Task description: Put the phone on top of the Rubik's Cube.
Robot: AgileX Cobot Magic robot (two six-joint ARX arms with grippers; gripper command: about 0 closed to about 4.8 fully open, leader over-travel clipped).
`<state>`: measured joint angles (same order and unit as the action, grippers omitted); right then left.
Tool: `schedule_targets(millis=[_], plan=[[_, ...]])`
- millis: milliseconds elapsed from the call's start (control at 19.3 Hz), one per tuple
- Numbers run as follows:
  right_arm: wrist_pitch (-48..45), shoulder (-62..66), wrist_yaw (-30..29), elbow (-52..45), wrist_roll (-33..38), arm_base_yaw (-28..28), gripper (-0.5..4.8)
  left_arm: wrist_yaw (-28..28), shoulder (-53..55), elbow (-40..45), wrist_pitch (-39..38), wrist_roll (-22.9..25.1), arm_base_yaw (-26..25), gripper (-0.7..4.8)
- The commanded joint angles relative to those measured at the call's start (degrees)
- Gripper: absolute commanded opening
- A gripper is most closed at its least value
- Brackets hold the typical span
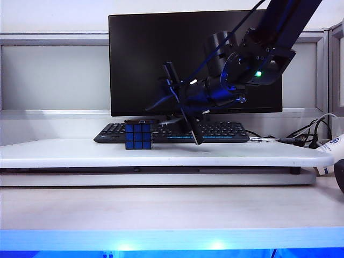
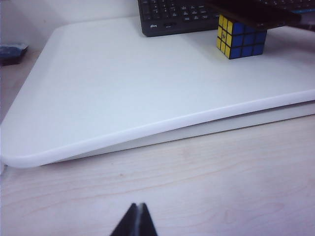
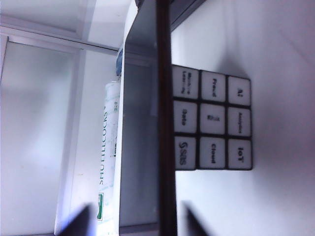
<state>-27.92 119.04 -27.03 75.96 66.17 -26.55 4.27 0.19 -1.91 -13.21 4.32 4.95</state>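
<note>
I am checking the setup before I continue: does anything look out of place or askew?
Only the phone: it lies flat on the Rubik's Cube with both ends overhanging. The right gripper, fingers open, is at the phone. The left gripper, shut, hovers over the desk.

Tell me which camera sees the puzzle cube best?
The left wrist view: the small black-framed Rubik's Cube shows yellow and blue faces clearly. The exterior view shows only its blue face, small. The right wrist view, past the right end effector, shows just its white lettered face beside the thin black phone.
</note>
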Motion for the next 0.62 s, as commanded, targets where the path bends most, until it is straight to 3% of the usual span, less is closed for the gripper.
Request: schedule_targets(millis=[52, 363, 623], plan=[[-0.83, -0.44, -0.24, 0.24, -0.11, -0.07, 4.20, -0.63, 0.02, 0.04, -1.33, 0.20, -0.07, -0.06], [-0.90, -0.44, 1.11, 0.22, -0.22, 0.76, 4.23, -0.63, 0.02, 0.04, -1.33, 0.20, -0.07, -0.06], [-1.07, -0.46, -0.17, 0.22, -0.37, 4.59, 4.22, -0.61, 0.02, 0.02, -1.33, 0.20, -0.07, -0.06]])
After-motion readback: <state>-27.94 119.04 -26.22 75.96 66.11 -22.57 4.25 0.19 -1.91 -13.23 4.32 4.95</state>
